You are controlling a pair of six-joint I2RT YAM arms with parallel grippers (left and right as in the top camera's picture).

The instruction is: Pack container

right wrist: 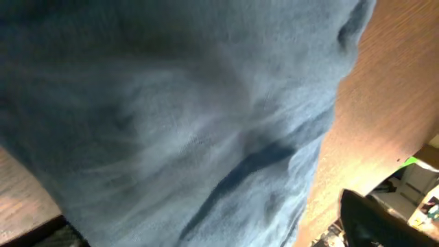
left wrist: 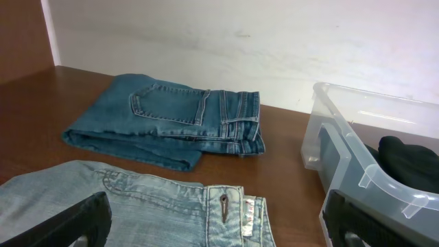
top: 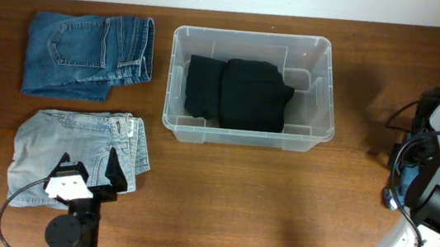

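Wooden table; left hand wide open above pale jeans.

Blurred and pressed close to the lens across nearly the whole right wrist view: blue cloth, kind of garment impossible to tell. Right hand reduced to dark slivers at the bottom corners; not yet gripping the cloth. In the left wrist view, container cut off by the right edge, pale jeans by the bottom edge. Container floor largely hidden beneath black clothing.
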